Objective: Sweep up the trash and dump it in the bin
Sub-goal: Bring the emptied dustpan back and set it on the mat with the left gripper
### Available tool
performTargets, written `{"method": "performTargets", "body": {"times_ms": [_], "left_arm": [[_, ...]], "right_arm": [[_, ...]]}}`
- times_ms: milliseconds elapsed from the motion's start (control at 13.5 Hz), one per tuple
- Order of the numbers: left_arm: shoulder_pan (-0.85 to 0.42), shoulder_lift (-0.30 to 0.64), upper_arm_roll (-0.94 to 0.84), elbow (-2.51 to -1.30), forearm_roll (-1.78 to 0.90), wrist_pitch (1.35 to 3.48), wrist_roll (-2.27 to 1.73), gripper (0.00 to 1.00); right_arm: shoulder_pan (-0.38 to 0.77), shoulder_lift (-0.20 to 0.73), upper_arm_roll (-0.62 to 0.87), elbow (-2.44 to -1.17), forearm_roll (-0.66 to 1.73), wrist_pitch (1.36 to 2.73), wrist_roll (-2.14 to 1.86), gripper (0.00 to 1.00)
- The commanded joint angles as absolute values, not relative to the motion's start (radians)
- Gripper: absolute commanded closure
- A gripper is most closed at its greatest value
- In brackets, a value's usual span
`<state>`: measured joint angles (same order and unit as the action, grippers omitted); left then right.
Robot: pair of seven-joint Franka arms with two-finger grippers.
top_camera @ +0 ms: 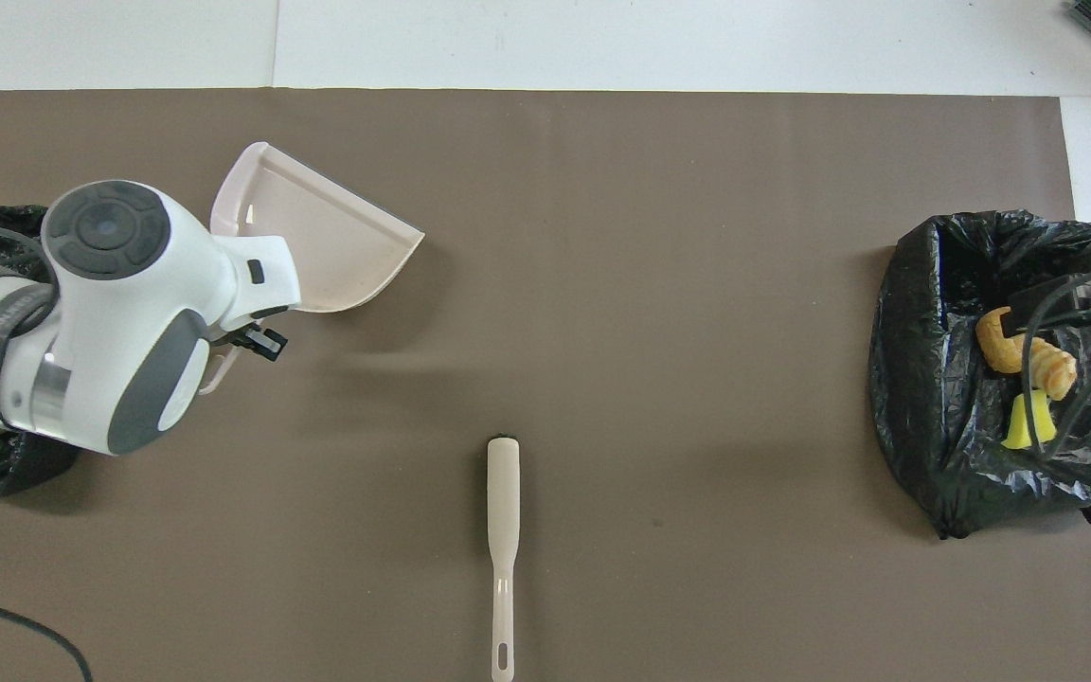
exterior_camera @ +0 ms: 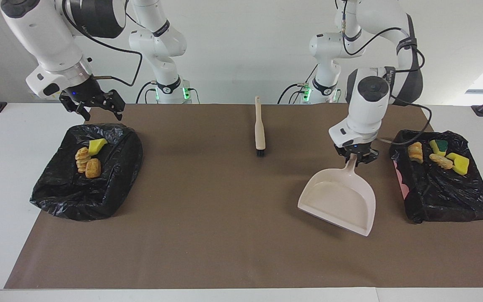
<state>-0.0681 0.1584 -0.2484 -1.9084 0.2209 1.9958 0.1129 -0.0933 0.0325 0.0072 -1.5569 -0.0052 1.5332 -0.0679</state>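
My left gripper (exterior_camera: 355,157) clamps the beige dustpan (exterior_camera: 338,201) by its handle, over the brown mat (exterior_camera: 224,201). My right gripper (exterior_camera: 92,107) hangs wide open, empty, by the black-lined bin (exterior_camera: 74,197) holding trash (exterior_camera: 87,158).

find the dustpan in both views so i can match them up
Facing view: the dustpan is right of centre, held by its handle in the left gripper, over the mat beside the bin at the left arm's end.
Overhead view: the dustpan is at upper left, its handle hidden under the left arm.
Shared landmark: the brush lying mid-table on the robots' edge of the mat.
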Motion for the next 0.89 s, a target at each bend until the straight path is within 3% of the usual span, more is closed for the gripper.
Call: {"method": "performTargets", "body": {"times_ms": [0, 222, 519, 816], "left_arm": [[-0.081, 0.222, -0.332, -1.890, 0.181, 2.061, -0.175, 1.00], [-0.098, 0.258, -0.397, -1.862, 0.179, 2.079, -0.313, 1.00], [-0.182, 0.354, -0.416, -1.730, 0.135, 2.063, -0.520, 1.00], [-0.236, 0.512, -0.411, -1.565, 0.155, 2.034, -0.611, 1.00]], "right_arm": [[-0.083, 0.031, -0.003, -1.506, -0.002, 1.520, -0.080, 0.00], [-0.081, 0.017, 0.009, -1.522, 0.000, 1.531, -0.023, 0.00], [-0.080, 0.012, 0.012, -1.529, -0.005, 1.520, -0.003, 0.00], [-0.080, 0.014, 0.012, -1.528, -0.003, 1.528, -0.003, 0.00]]}}
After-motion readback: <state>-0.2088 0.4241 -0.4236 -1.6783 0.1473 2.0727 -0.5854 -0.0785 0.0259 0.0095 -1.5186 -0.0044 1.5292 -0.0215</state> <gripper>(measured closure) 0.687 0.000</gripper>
